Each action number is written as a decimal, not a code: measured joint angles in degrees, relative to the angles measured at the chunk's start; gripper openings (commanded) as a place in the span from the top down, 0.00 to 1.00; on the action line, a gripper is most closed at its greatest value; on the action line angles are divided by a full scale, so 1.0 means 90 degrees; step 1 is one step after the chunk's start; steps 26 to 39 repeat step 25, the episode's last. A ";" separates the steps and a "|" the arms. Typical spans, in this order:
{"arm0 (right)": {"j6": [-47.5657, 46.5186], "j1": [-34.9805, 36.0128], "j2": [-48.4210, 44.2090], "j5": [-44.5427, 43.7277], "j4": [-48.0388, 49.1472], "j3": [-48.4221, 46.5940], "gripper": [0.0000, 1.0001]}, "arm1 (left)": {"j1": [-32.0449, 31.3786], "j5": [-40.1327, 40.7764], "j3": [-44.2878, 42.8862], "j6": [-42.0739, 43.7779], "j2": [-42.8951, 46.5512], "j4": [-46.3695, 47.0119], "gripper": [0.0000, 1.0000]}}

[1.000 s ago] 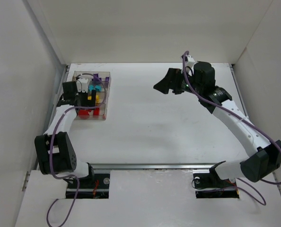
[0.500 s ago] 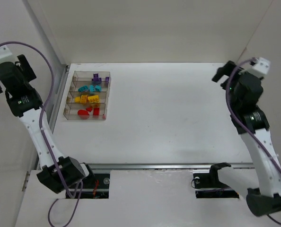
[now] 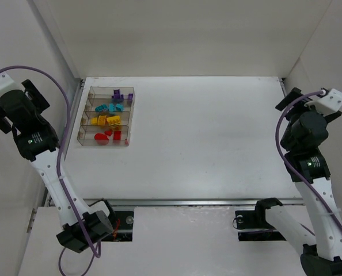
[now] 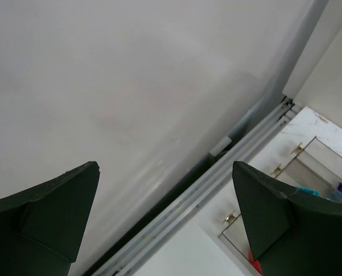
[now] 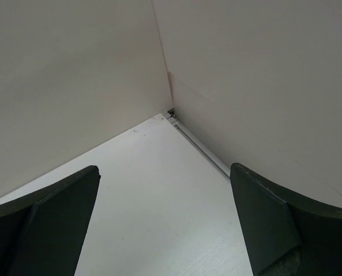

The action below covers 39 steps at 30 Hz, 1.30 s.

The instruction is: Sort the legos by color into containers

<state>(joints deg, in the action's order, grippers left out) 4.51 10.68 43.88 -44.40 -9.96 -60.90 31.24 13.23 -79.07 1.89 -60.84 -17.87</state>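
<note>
Toward the far left corner of the white surface (image 3: 205, 138) sits the clear, smoky tray (image 3: 129, 118), its four narrow compartments lying side by side from far to near. All the legos lie inside it, grouped by colour: purple bricks (image 3: 119, 95) in the farthest compartment, cyan bricks (image 3: 109, 107) in the next, yellow-orange bricks (image 3: 106, 120) in the third, and red bricks (image 3: 106, 136) in the nearest. I can see no brick lying loose on the surface outside the tray.

Both my arms are raised high and well apart from the tray. My left end effector (image 4: 164, 167) is up beside the left wall, its two dark fingers spread wide with nothing between them. Its wrist camera looks down past the metal rail (image 4: 217, 190) along the left edge of the surface and catches a corner of the tray, with a bit of cyan and purple showing through the clear wall.

My right end effector (image 5: 164, 168) is up on the right side, near the right wall. Its fingers are also spread wide and hold nothing, and between them its camera sees only the bare far right corner of the surface where the two white walls (image 5: 73, 86) meet.
</note>
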 measured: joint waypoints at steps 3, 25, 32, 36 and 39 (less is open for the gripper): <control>0.0083 0.0000 0.0080 0.0022 -0.0010 0.0024 0.00 | 0.0000 -0.0046 0.0104 -0.0107 0.0019 -0.0197 0.00; 0.0974 0.0000 -0.0291 0.0238 0.0015 0.0202 0.00 | 0.0000 -0.0612 0.0119 -0.0505 0.0287 -0.0498 0.00; 0.0974 0.0000 -0.0291 0.0238 0.0015 0.0202 0.00 | 0.0000 -0.0612 0.0119 -0.0505 0.0287 -0.0498 0.00; 0.0974 0.0000 -0.0291 0.0238 0.0015 0.0202 0.00 | 0.0000 -0.0612 0.0119 -0.0505 0.0287 -0.0498 0.00; 0.0974 0.0000 -0.0291 0.0238 0.0015 0.0202 0.00 | 0.0000 -0.0612 0.0119 -0.0505 0.0287 -0.0498 0.00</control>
